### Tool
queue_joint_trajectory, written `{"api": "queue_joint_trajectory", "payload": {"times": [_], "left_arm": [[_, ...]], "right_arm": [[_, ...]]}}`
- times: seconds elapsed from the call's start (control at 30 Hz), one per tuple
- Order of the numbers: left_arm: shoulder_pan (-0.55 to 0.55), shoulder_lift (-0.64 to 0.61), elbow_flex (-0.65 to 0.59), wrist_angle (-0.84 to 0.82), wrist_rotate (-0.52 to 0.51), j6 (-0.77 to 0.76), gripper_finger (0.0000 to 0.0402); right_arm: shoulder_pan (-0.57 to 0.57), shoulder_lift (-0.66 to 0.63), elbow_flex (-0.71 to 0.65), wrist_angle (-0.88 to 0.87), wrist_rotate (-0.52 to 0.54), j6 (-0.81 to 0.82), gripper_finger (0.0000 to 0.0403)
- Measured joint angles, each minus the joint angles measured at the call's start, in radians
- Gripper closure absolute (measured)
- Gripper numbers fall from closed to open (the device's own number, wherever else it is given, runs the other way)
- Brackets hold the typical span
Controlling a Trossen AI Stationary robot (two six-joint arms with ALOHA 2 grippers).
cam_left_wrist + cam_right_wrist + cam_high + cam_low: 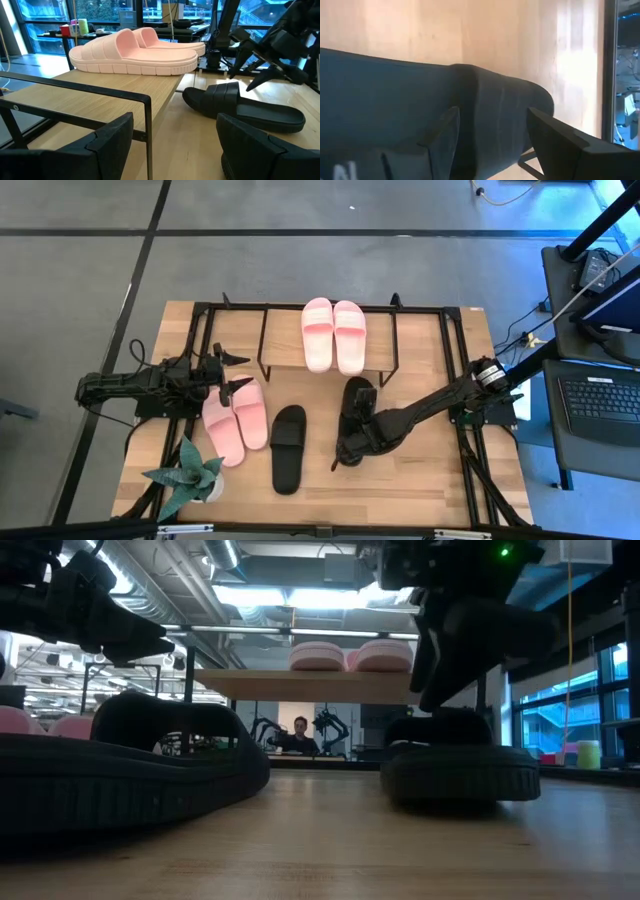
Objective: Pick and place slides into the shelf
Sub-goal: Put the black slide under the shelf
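Observation:
A light pink pair of slides (pixel 333 335) (pixel 140 50) lies soles down on the shelf's (pixel 420 340) top board. A second pink pair (pixel 235 420) rests on the table at the left. One black slide (pixel 288 448) lies flat on the table near the middle. The other black slide (pixel 357 395) (pixel 455 770) lies flat to its right. My right gripper (pixel 348 450) (pixel 470 660) (pixel 492 117) hangs open above this slide's middle, slanting down, with a gap below it in the low view. My left gripper (pixel 232 370) (pixel 175 125) waits open and level at the left, by the shelf's end.
A potted plant (pixel 190 475) stands at the table's near left corner. The shelf's thin black frame (pixel 147 115) stands close in front of my left gripper. Bare tabletop (pixel 420 480) lies near and right of the black slides. A person (pixel 300 730) sits in the room beyond the table.

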Motion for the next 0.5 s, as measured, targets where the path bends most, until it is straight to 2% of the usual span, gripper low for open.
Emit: {"api": "queue_joint_trajectory", "payload": {"times": [0.33, 0.4, 0.5], "left_arm": [[0.000, 0.000, 0.000, 0.000, 0.000, 0.000, 0.0125], [0.000, 0.000, 0.000, 0.000, 0.000, 0.000, 0.0125], [0.000, 0.000, 0.000, 0.000, 0.000, 0.000, 0.0125]], "right_arm": [[0.045, 0.000, 0.052, 0.001, -0.045, 0.026, 0.0171], [0.055, 0.000, 0.069, 0.008, -0.088, 0.037, 0.0171], [0.065, 0.000, 0.088, 0.053, -0.207, 0.094, 0.0171]]}}
